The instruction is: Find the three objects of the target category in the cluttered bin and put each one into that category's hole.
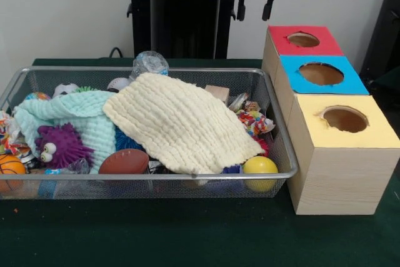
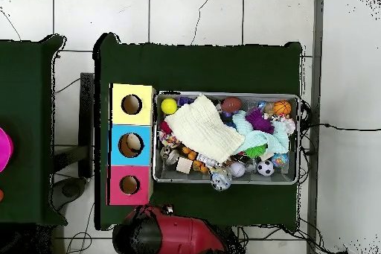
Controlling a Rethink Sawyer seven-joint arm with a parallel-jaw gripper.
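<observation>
The gripper (image 1: 253,5) hangs drawn back high above the table, fingers apart and holding nothing, so this looks like the search step, with no pick begun. Below it and off to one side, a crinkly plastic lump (image 1: 149,64) sits at the back rim of the bin (image 1: 150,175), beside the cream cloth (image 1: 181,123). It is roundish, with no clear long axis. Next, the gripper likely descends onto it. The boxes (image 1: 340,126) stand beside the bin.
</observation>
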